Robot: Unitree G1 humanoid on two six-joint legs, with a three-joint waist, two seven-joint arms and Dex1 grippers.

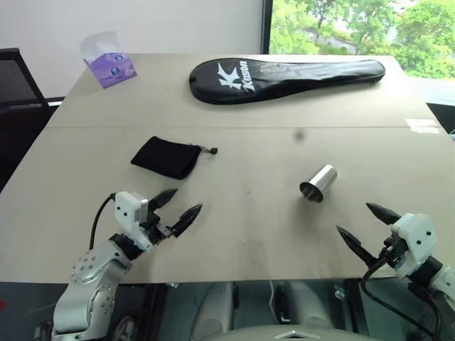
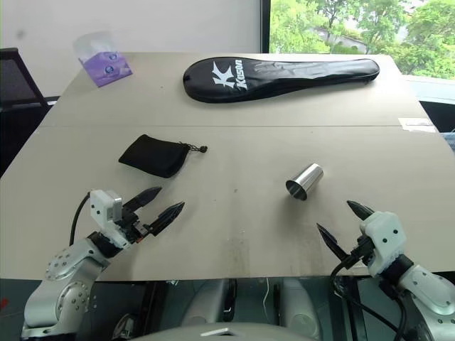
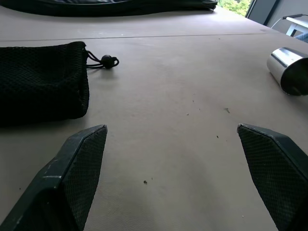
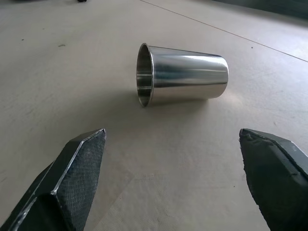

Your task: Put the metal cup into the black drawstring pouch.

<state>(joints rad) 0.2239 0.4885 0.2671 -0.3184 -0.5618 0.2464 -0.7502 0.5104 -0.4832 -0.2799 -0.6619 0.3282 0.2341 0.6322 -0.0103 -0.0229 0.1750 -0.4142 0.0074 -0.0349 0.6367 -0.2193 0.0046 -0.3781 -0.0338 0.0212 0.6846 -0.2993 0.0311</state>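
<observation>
the metal cup (image 1: 318,183) lies on its side mid-table (image 1: 249,234), mouth toward the near-left, well apart from the black drawstring pouch (image 1: 165,157); the left gripper (image 1: 178,207) and right gripper (image 1: 366,226) both gape wide and empty.

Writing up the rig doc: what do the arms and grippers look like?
Both arms are silver-grey metal with rounded, bolted joint housings. Each wrist carries a white boxy module with a black cable looping off it. The left gripper and right gripper each have two black tapered, pointed fingers with cross-hatched inner faces.
</observation>
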